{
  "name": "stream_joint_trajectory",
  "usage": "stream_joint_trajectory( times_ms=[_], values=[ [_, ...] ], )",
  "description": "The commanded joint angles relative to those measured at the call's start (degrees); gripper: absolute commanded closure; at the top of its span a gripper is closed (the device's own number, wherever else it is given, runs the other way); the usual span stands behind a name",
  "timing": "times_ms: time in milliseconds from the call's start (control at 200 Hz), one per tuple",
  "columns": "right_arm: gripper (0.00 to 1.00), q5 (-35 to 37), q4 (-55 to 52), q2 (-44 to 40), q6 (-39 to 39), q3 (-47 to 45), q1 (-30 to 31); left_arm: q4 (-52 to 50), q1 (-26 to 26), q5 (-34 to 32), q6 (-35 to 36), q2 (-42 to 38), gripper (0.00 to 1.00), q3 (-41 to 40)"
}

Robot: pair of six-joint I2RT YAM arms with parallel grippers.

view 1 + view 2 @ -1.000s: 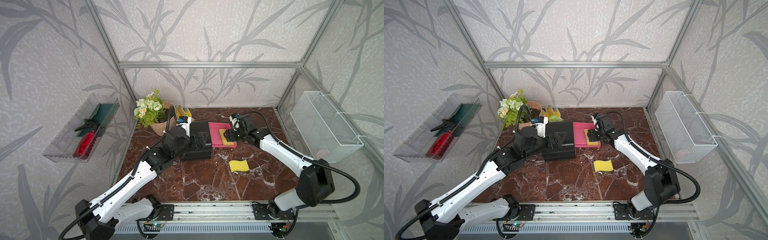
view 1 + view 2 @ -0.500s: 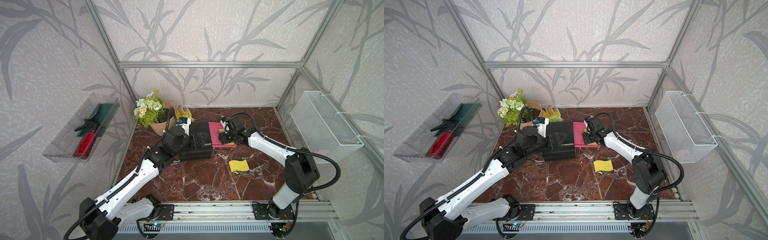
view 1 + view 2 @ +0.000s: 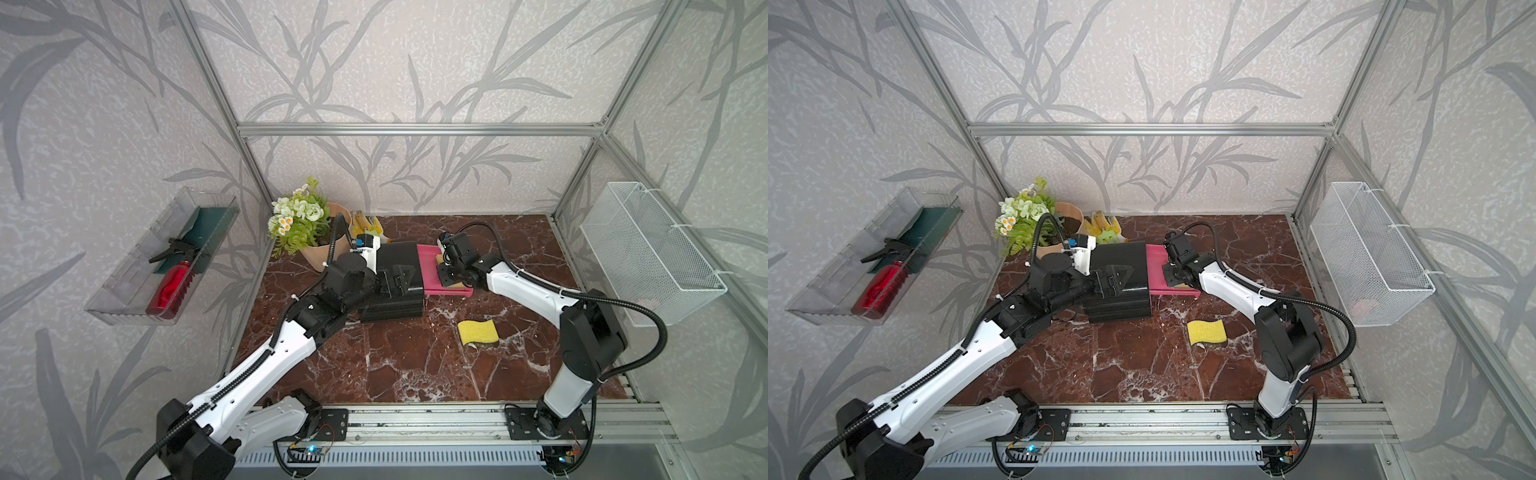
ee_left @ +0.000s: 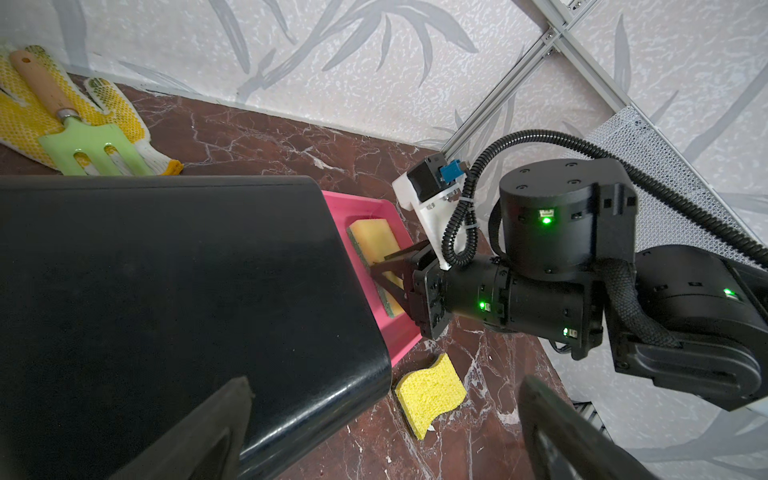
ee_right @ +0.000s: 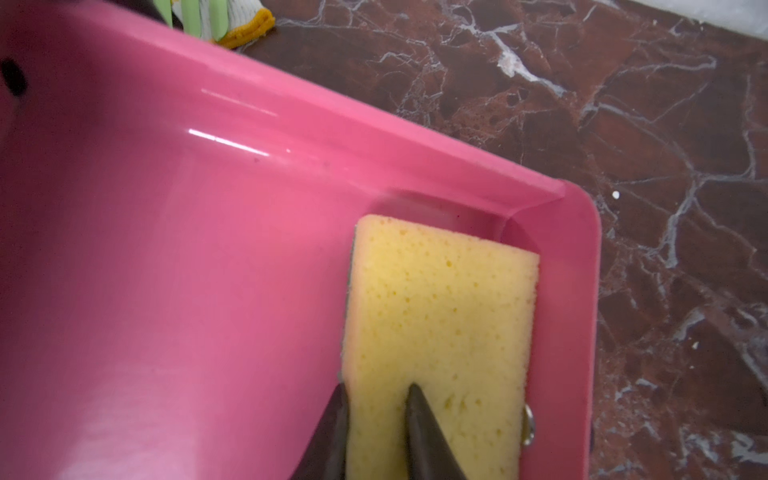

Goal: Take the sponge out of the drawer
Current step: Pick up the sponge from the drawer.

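One sponge (image 5: 440, 311) in right gripper (image 5: 376, 390)

Marble tabletop (image 3: 374, 365): drawer unit (image 3: 395, 299), wavy sponge (image 3: 478, 332), gloves (image 3: 368, 226), probably flowerpot (image 3: 320, 257).

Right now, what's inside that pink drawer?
A yellow sponge lies in one outer corner of the drawer, the right pincer pinching its edge. The drawer's back is hidden inside the black cabinet.
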Motion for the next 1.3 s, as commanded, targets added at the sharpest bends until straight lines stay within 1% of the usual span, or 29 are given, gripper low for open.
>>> stream_joint_trajectory(
  times_ms=[0,100,155,170,325,420,480,580,635,685,730,770,810,945,1040,1150,1295],
  values=[
    [0.9,0.5,-3.3,1.1,0.1,0.5,0.4,1.0,0.5,0.2,-0.4,-1.4,0.01,-0.7],
    [1.0,-0.8,-1.9,-1.3,-0.9,0.1,0.6,0.9,0.6,0.1,-0.3,-1.8,0.01,-0.6],
    [1.0,0.0,-1.1,-2.5,-1.1,-0.3,0.6,0.5,0.7,-0.1,-0.1,-2.2,0.01,-0.5],
    [1.0,0.1,-0.9,-4.3,-1.4,-0.4,0.6,0.3,0.7,-0.2,0.0,-2.2,0.01,-0.4],
    [1.0,-0.6,4.2,-13.6,-6.5,-4.3,0.5,-1.8,1.1,0.7,0.3,-2.1,0.01,1.5],
    [1.0,-4.2,4.0,-18.7,-12.3,-5.4,0.5,-4.0,1.3,3.4,0.7,-0.4,0.01,4.3],
    [1.0,-8.1,2.5,-21.4,-17.5,-5.9,0.7,-8.2,1.4,4.9,2.9,1.2,0.02,7.6],
    [1.0,-12.3,-1.4,-26.7,-27.3,-7.2,2.0,-15.9,1.7,4.7,6.5,3.3,0.03,13.2],
    [1.0,-15.0,-3.5,-29.4,-30.4,-7.6,2.4,-18.4,2.1,7.2,7.5,4.6,0.03,15.9],
    [1.0,-17.5,-5.4,-31.6,-32.7,-7.9,2.7,-20.4,2.3,10.9,8.0,6.4,0.03,18.2],
    [1.0,-17.8,-6.2,-33.2,-34.2,-8.1,3.3,-21.3,2.3,14.3,7.8,8.1,0.04,19.8],
    [1.0,-18.1,-6.4,-34.5,-35.4,-8.5,4.0,-21.1,2.3,17.8,7.8,9.6,0.06,20.6],
    [1.0,-18.7,-6.3,-35.6,-36.5,-8.9,4.6,-21.3,2.2,20.2,7.7,11.2,0.09,21.4],
    [1.0,-19.1,-7.7,-36.9,-38.8,-9.0,6.0,-25.6,2.1,25.1,8.0,16.9,0.17,25.8],
    [1.0,-18.8,-8.5,-36.6,-39.9,-9.1,6.7,-22.8,2.2,28.1,6.1,17.8,0.18,25.5],
    [1.0,-17.9,-9.0,-35.7,-40.8,-8.9,7.2,-20.6,2.1,29.1,4.8,17.7,0.18,25.2],
    [1.0,-18.4,-9.0,-35.0,-41.4,-8.2,7.7,-18.2,2.1,30.2,3.2,17.7,0.19,24.1]
  ],
)
